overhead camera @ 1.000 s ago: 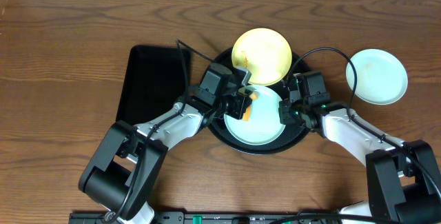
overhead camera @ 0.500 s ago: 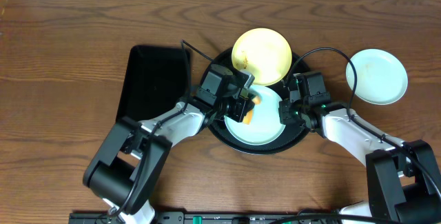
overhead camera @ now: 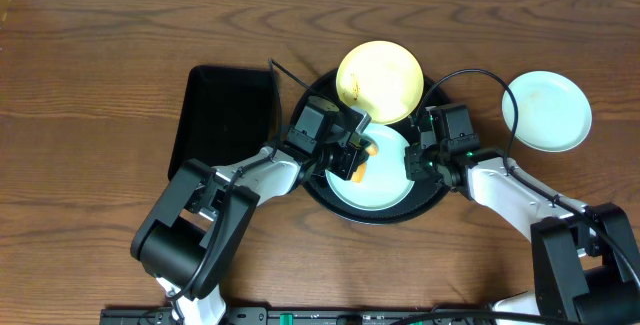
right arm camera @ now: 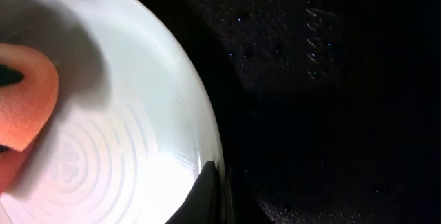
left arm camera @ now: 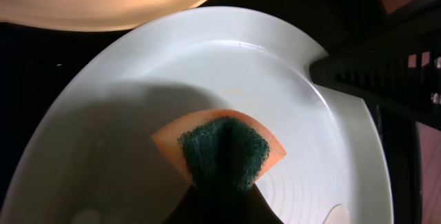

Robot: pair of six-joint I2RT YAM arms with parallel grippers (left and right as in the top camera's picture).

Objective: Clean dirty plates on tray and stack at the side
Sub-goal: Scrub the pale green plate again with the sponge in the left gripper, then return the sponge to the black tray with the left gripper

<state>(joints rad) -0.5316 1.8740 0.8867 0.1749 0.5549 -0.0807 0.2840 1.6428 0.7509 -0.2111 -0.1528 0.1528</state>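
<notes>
The tray (overhead camera: 345, 212) is showing black, one plate (overhead camera: 379, 82) pale yellow, another plate (left arm camera: 241, 65) pale mint with faint concentric rings; the sponge (left arm camera: 224, 151) is showing orange with a dark green face.

Three plates (overhead camera: 378, 81), two trays (overhead camera: 375, 215), one sponge (overhead camera: 360, 157).

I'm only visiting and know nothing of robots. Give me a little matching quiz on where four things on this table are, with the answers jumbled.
Things:
1. yellow plate
2. sponge
3. rectangular tray
4. lone green plate

Places:
A. on the table, right of the round tray
B. in the left gripper, pressed on the other green plate
C. at the far side of the round tray
D. on the table, left of the round tray

Pairs: 1-C, 2-B, 3-D, 4-A
</notes>
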